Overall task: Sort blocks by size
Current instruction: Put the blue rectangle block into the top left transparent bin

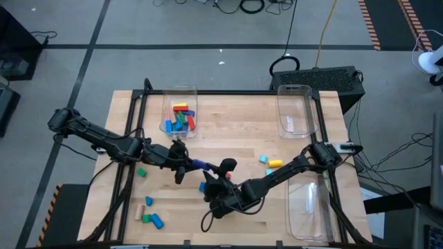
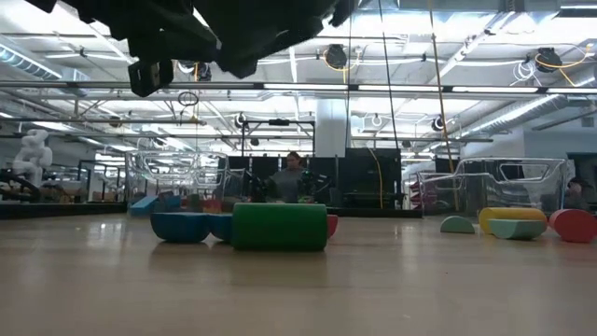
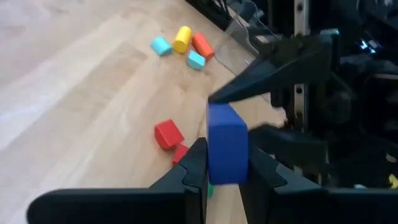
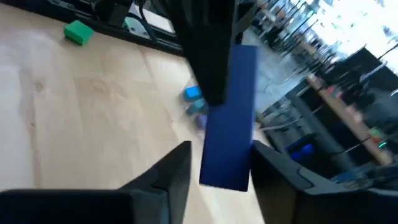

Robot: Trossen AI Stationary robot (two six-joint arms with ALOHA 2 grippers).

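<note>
A blue bar block (image 3: 227,146) hangs in the air over the table's middle, with my left gripper (image 3: 227,171) shut on one end of it. In the high view the bar (image 1: 201,164) runs between my left gripper (image 1: 187,164) and my right gripper (image 1: 218,167). My right gripper (image 4: 221,165) is open, and its fingers stand on either side of the bar's other end (image 4: 229,155). I cannot tell whether one of them touches it. Loose blocks lie on the table: red ones (image 3: 168,134) below the bar, and a yellow one (image 1: 275,163). My left gripper pinches the blue bar's end (image 3: 225,174) between its two fingers, on two opposite flat sides. The fingers come nearly level from the table's left and lie along the bar. The bar sticks out ahead of the fingers, lifted clear of the table.
A clear bin (image 1: 180,111) at the far left holds several blocks. Two more clear bins stand at the far right (image 1: 296,109) and near right (image 1: 311,207). A green block (image 1: 140,172) and a small group (image 1: 151,218) lie near the left front.
</note>
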